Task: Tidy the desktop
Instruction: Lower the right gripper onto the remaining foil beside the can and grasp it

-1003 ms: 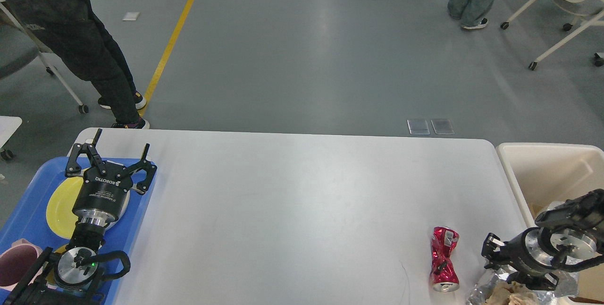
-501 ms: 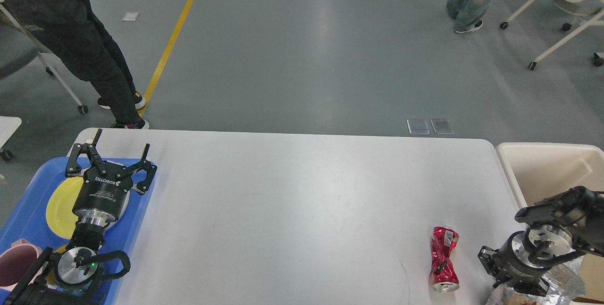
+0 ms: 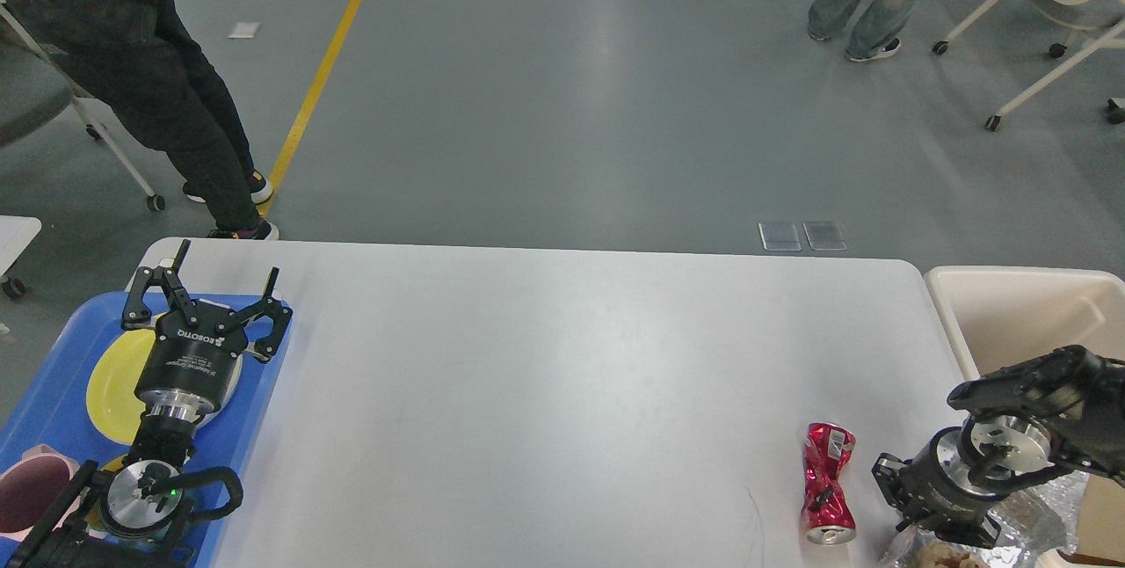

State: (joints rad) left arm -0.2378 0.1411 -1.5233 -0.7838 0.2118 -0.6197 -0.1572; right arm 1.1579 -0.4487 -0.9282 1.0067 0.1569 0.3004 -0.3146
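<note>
Foil scrap [image 3: 1024, 520] half-hidden under right tool [image 3: 910, 526], fingers indistinct.

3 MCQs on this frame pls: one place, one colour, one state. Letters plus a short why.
1. Where does the crushed can lie?
A. in the blue tray
B. on the desktop, near its right end
C. in the cream bin

2. What colour is the plate in the blue tray?
A. yellow
B. green
C. white

3. The left end effector is:
A. shut on the can
B. shut, empty
C. open

Key: B, the can rests on white tabletop left of the bin; A, yellow disc under the left arm; C, fingers spread apart, nothing between.
</note>
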